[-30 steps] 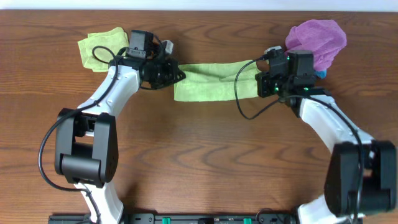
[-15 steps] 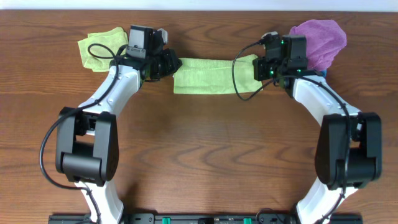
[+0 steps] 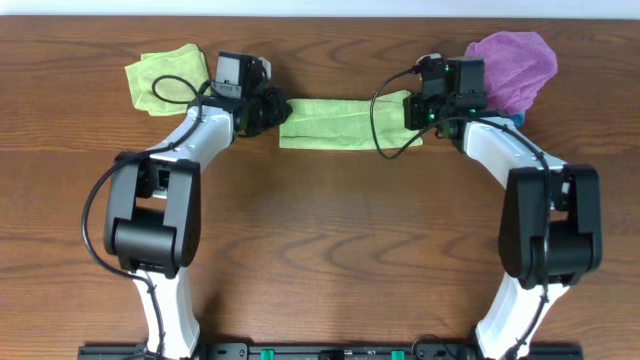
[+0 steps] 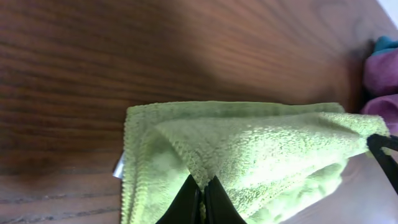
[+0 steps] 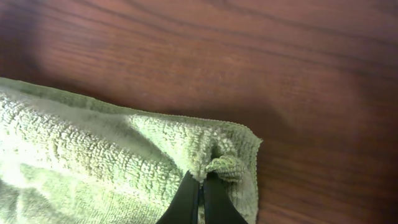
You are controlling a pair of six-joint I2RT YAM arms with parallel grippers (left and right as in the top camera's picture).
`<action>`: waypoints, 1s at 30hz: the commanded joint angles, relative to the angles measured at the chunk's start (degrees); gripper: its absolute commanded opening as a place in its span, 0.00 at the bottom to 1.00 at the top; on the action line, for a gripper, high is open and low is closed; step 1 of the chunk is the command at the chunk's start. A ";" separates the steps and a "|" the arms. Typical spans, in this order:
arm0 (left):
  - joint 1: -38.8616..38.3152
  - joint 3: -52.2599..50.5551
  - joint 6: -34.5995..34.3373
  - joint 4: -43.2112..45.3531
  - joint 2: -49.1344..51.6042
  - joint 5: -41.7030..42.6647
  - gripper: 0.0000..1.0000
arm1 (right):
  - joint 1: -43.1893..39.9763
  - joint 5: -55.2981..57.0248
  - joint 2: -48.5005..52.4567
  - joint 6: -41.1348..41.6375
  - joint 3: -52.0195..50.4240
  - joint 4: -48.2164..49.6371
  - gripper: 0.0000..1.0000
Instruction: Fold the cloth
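A light green cloth [image 3: 335, 122] lies folded into a long strip across the far middle of the wooden table. My left gripper [image 3: 278, 110] is shut on the strip's left end. In the left wrist view its fingers [image 4: 201, 190] pinch an upper layer of the green cloth [image 4: 261, 149]. My right gripper [image 3: 412, 112] is shut on the right end. In the right wrist view its fingers [image 5: 200, 186] pinch a bunched fold of the cloth [image 5: 93, 155] near its corner.
A second light green cloth [image 3: 160, 75] lies at the far left behind my left arm. A purple cloth [image 3: 515, 58] is heaped at the far right, with something blue [image 3: 516, 118] beside it. The purple cloth also shows in the left wrist view [image 4: 380, 84].
Both grippers have lowered the cloth's ends a little, and the strip lies in much the same place. Both arms have stretched out over the table.
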 commanded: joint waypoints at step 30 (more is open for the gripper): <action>1.88 0.68 0.33 -1.33 -4.87 1.03 0.52 | 1.44 3.56 -14.91 5.66 0.90 -16.26 0.81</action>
